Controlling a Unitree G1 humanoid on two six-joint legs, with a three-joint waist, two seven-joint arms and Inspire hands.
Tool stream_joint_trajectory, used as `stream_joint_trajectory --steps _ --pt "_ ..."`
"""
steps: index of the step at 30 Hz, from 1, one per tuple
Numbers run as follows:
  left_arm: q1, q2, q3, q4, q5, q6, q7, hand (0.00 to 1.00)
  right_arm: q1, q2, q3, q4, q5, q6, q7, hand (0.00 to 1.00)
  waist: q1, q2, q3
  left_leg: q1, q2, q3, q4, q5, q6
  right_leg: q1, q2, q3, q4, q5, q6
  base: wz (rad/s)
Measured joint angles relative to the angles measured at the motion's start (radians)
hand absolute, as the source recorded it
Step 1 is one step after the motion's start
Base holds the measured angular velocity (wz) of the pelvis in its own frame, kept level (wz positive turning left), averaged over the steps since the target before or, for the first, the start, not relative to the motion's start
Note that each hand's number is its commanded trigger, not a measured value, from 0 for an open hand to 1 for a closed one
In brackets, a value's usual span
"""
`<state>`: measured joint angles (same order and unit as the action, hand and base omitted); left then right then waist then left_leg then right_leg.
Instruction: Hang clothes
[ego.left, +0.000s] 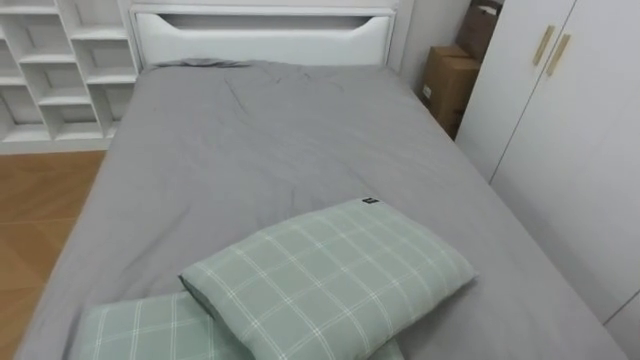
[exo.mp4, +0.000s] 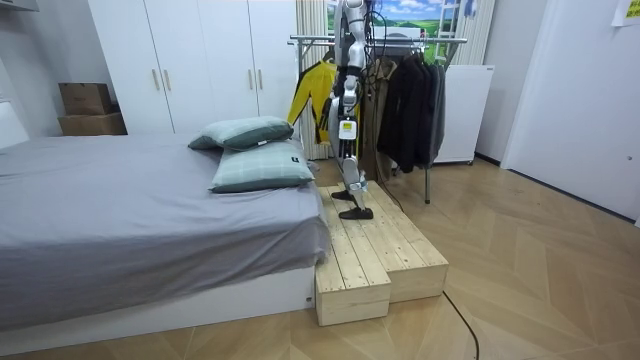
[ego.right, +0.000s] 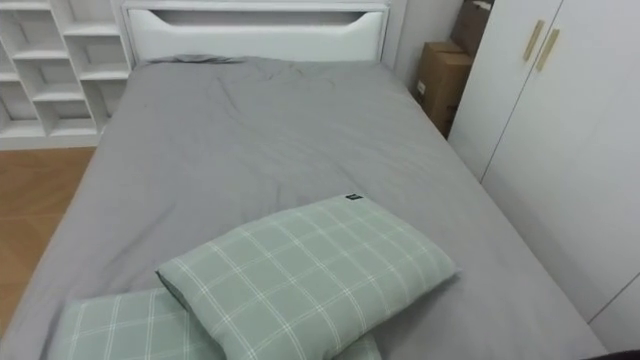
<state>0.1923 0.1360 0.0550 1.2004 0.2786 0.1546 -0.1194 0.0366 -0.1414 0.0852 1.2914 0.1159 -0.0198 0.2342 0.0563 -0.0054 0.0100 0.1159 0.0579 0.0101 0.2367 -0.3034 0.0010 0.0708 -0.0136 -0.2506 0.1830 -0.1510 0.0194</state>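
Note:
In the room view I stand on a wooden platform (exo.mp4: 375, 250) at the foot of the bed, facing it. Behind me is a clothes rack (exo.mp4: 440, 41) hung with a yellow jacket (exo.mp4: 306, 95) and several dark garments (exo.mp4: 410, 105). My left hand (exo.mp4: 346, 128) hangs at my side, away from the clothes. The eye views look down on the grey bed (ego.left: 270, 150), where two green checked pillows (ego.left: 330, 275) lie stacked at the near end.
A white wardrobe (ego.left: 560, 120) runs along the bed's right side, with cardboard boxes (ego.left: 450, 85) beyond it. White shelves (ego.left: 60, 70) stand at the far left by the white headboard (ego.left: 265, 35). Wooden floor (ego.left: 40, 210) lies left of the bed.

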Motion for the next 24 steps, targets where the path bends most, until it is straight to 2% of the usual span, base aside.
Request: stream_joint_trajectory --steps 10,24 --pt "-0.004 -0.002 -0.001 -0.010 0.040 0.015 -0.018 0.00 -0.006 0.000 0.002 -0.003 0.005 0.023 -0.002 0.00 0.000 0.000 -0.0004 -0.004 -0.001 -0.005 -0.002 0.000 0.000 0.004 0.002 0.004 -0.013 0.000 0.000 0.01" --pt "-0.006 -0.002 -0.002 -0.011 0.041 0.040 0.029 0.00 -0.007 0.002 0.011 0.006 0.028 0.043 -0.013 0.00 0.000 -0.007 -0.0013 0.001 -0.002 -0.016 0.000 0.000 0.000 0.014 0.002 0.001 -0.015 0.000 0.000 0.01"
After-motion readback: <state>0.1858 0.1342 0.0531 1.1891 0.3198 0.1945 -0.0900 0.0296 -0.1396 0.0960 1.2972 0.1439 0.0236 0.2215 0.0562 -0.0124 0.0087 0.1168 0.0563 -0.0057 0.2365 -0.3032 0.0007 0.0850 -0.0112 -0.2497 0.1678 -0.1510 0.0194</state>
